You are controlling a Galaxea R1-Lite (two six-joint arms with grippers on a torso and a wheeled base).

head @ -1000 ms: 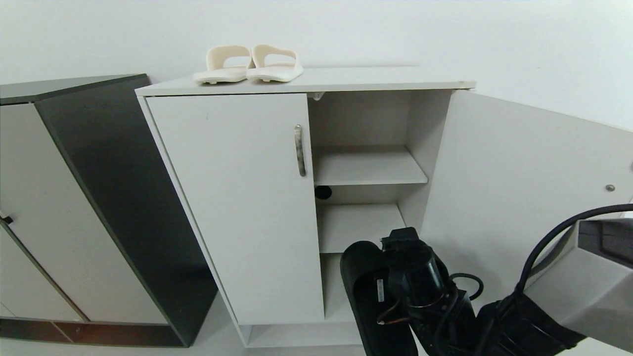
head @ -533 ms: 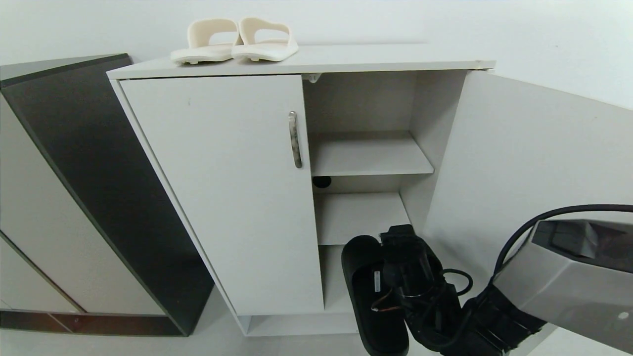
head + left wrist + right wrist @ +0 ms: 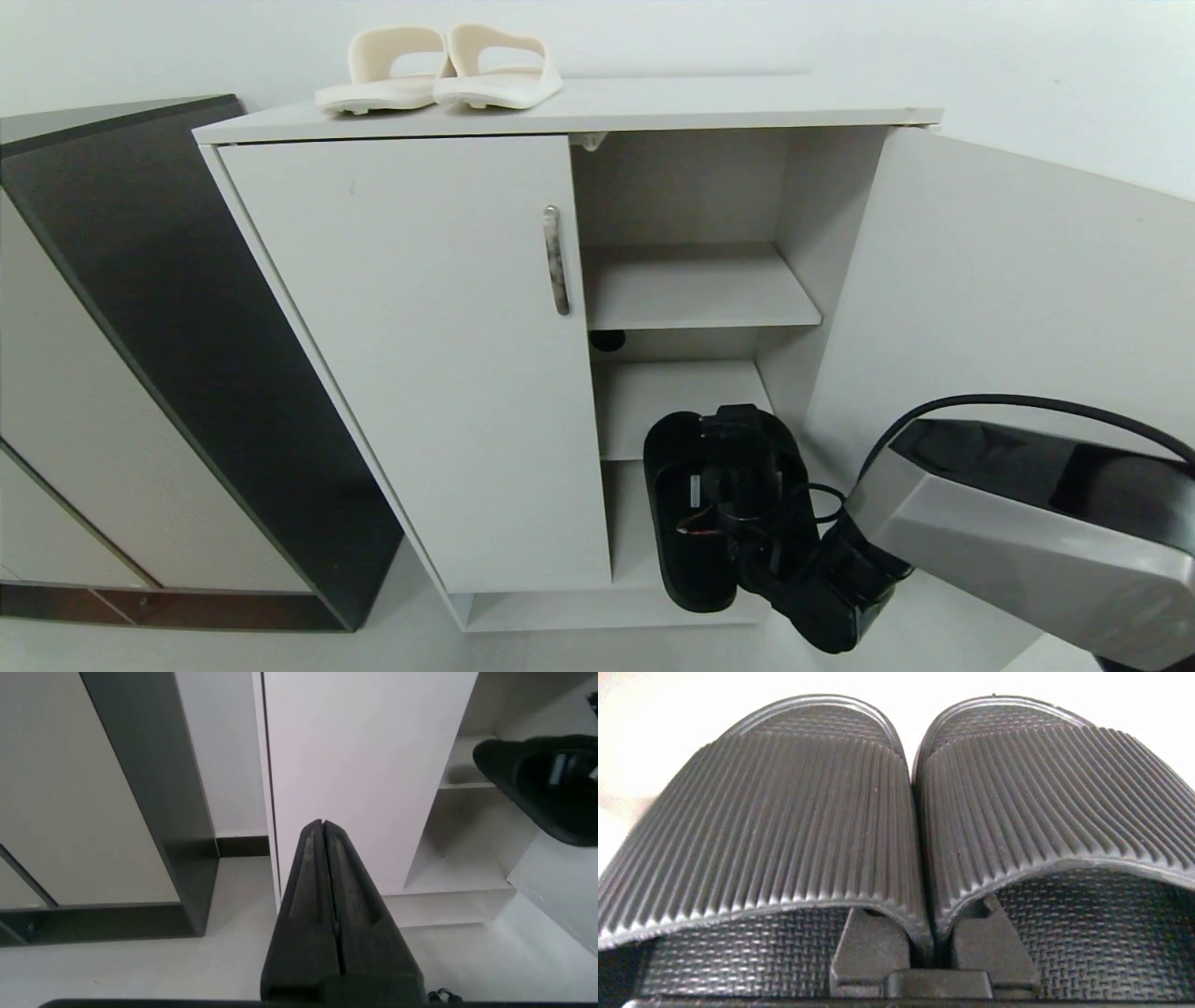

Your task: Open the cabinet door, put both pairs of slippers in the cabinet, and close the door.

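Right gripper (image 3: 924, 943) fingers (image 3: 868, 952) are narrow, pinching the black slippers (image 3: 686, 523) together at their inner edges. The pair's long axis runs front to back, toes toward the white cabinet (image 3: 747, 98), at its open right half near the lower shelf (image 3: 672, 406). Left gripper (image 3: 322, 887) fingers are pressed together, holding nothing. Right door (image 3: 990, 308) swung open, left door (image 3: 401, 373) closed. Cream slippers (image 3: 439, 70) on cabinet top. Dark cabinet (image 3: 187, 327) to the left; pale floor (image 3: 392, 644), white wall (image 3: 1027, 56).

A dark grey cupboard (image 3: 187, 355) stands at the left of the head view, with pale front panels (image 3: 56, 420) and a brown plinth (image 3: 187, 611) beneath. A plain white wall (image 3: 1027, 75) rises behind it, and the floor (image 3: 233, 653) is pale.
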